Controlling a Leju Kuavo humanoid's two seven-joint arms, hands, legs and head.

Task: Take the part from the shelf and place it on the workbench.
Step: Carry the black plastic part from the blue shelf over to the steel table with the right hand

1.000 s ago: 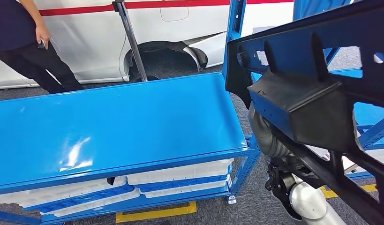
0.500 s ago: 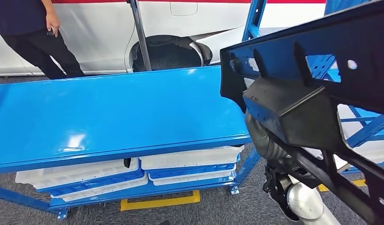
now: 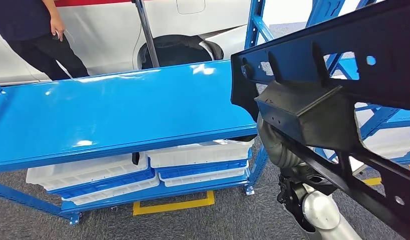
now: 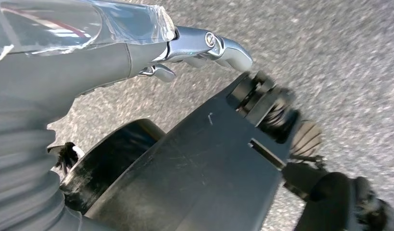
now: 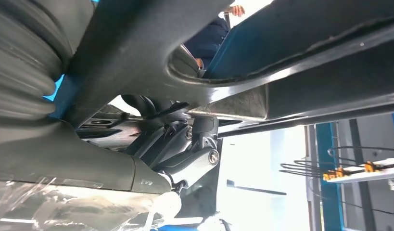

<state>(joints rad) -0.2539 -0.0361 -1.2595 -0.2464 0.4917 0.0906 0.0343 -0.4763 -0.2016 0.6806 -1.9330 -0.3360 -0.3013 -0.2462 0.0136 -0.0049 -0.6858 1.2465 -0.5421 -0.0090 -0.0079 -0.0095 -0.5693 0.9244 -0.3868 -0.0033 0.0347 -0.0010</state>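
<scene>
Gripping black part, right hand underneath.

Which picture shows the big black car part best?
The head view shows it best: the black part stretches across the right side, above the right arm, beside the blue workbench, with its holes and ribs clear. The right wrist view sees its dark underside very close, with the right hand under it. The left wrist view faces the floor.
</scene>
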